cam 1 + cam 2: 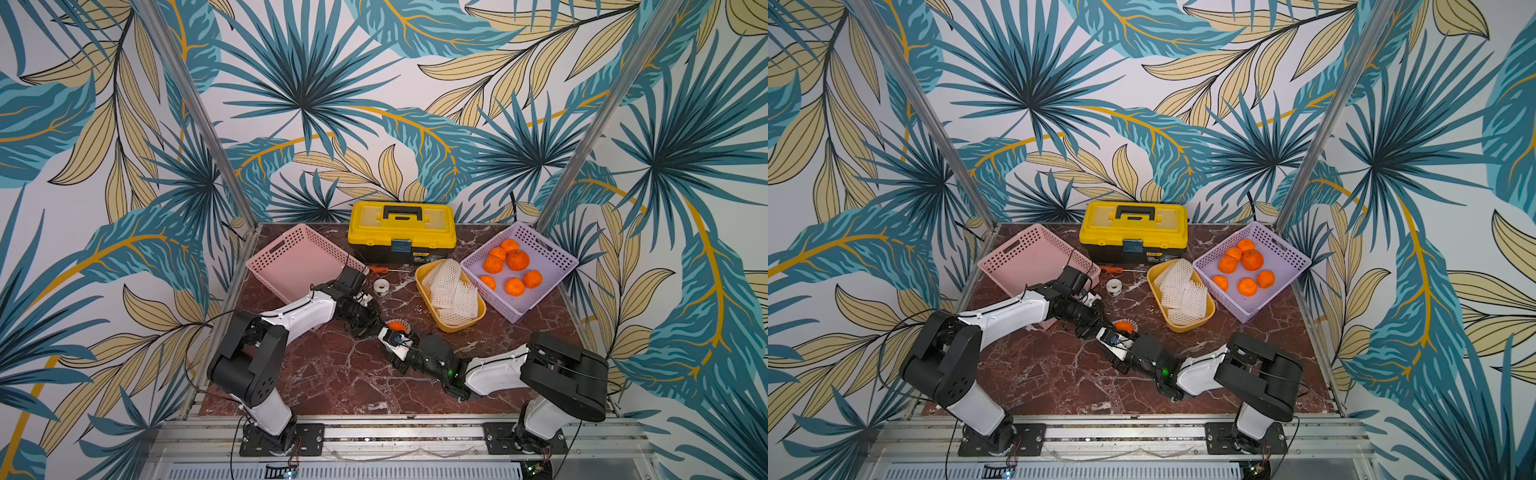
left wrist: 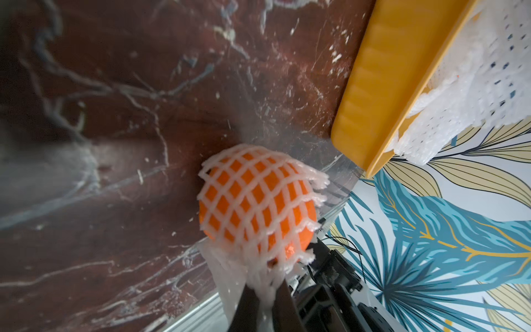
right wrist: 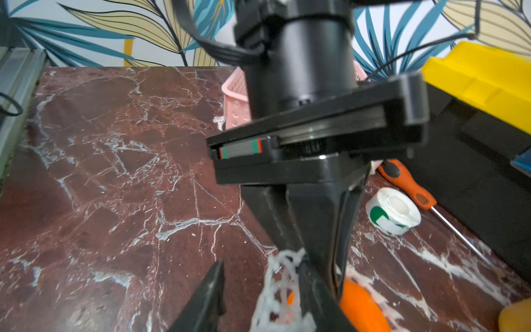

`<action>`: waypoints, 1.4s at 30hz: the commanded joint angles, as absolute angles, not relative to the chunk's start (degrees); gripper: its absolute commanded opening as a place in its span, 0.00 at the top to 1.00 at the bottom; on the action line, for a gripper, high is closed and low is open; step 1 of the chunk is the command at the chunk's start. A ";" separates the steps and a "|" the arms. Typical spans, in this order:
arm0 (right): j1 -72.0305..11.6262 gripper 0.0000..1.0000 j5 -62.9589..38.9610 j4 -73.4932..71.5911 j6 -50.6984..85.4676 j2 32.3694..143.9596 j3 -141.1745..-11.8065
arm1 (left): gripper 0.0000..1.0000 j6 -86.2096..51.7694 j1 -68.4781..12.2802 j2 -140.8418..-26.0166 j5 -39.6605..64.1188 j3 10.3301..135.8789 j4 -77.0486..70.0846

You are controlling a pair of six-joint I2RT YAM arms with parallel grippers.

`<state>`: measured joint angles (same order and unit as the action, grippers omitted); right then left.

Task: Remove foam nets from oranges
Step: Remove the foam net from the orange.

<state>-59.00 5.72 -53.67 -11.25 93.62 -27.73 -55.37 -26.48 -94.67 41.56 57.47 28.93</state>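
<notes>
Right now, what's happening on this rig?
The left gripper is clamped shut on the bunched end of a foam net wrapping one orange on the table. The right gripper sits close, fingers apart, net between them. Bare oranges lie in the purple basket; empty nets fill the yellow tray.

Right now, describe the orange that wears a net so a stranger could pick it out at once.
Start at the yellow toolbox at the table's back edge. Come forward past the yellow tray to where both arms meet. That lone orange is wrapped in white net; those in the purple basket are bare.
</notes>
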 commanded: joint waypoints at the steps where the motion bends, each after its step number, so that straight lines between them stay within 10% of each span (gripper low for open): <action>1: -58.91 0.47 4.62 -50.90 -5.72 90.20 -26.72 | 0.96 -52.78 -27.08 -94.66 41.75 58.78 29.97; 18: -42.44 0.01 -13.04 -27.86 14.36 72.53 -24.39 | 1.00 -45.36 -27.07 -94.59 40.52 59.84 31.82; 42: -38.68 0.05 -24.87 -40.23 19.77 91.04 -28.25 | 1.00 -39.66 -27.07 -93.78 40.85 59.50 33.05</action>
<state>-38.87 -23.99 -35.22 19.27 90.32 -27.31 -41.36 -26.96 -94.67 40.93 58.43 32.49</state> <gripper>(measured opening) 0.963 0.048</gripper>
